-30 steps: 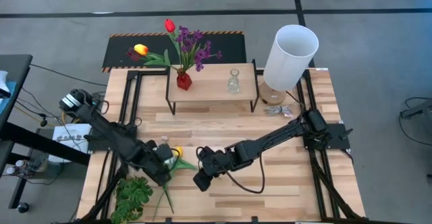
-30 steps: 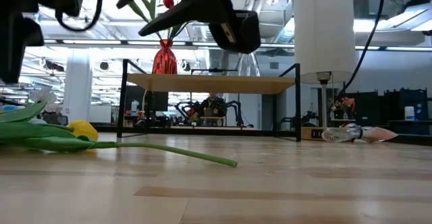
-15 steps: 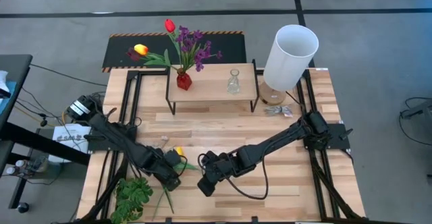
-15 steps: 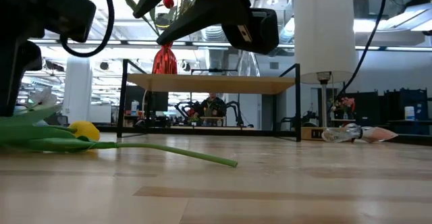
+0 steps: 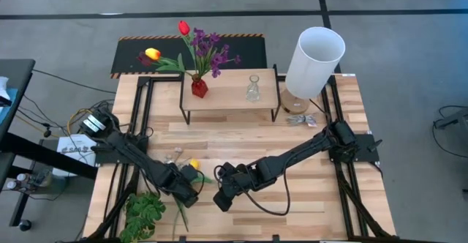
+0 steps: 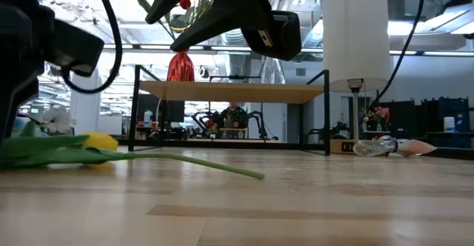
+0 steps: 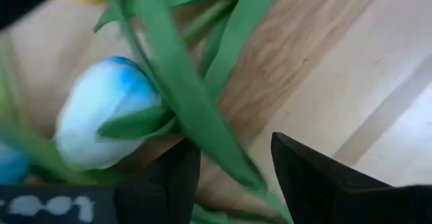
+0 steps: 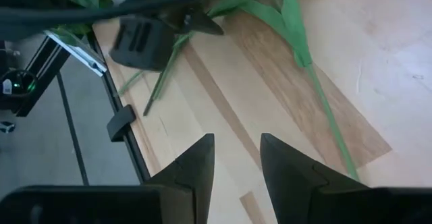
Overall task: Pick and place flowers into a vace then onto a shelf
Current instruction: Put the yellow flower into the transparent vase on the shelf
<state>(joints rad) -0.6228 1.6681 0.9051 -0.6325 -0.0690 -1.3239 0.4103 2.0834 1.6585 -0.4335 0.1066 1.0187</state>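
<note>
Flowers on the table: a yellow tulip (image 5: 194, 164) and a white tulip (image 7: 101, 119) lie flat on the wooden tabletop (image 5: 307, 199) at its front left, their green stems and leaves overlapping.
Position to the left gripper: the left gripper (image 5: 186, 193) sits right over this bunch; in the left wrist view a green leaf (image 7: 192, 126) crosses the gap between its two dark fingers (image 7: 317, 177), which stand apart and clamp nothing.
Long axis: in the low view the yellow tulip's stem (image 6: 200, 163) runs level along the wood, head toward the left arm's side and cut end toward the table's middle; in the high view another stem trails from the gripper toward the front edge.
Right gripper: the right gripper (image 5: 221, 197) hovers just beside the bunch, toward the table's centre; its fingers are spread, nothing between them, and bare wood shows in the gap.
Leafy plant: a stemless green plant (image 5: 144, 212) lies at the front left corner, near the left gripper.
Shelf: the shelf (image 5: 230, 96) stands at the back, well apart from both grippers.
On the shelf: a red vase (image 5: 199, 88) with red, yellow and purple flowers, and a clear glass vase (image 5: 253, 89).
White cylinder: a tall white cylinder (image 5: 314, 60) stands right of the shelf.
</note>
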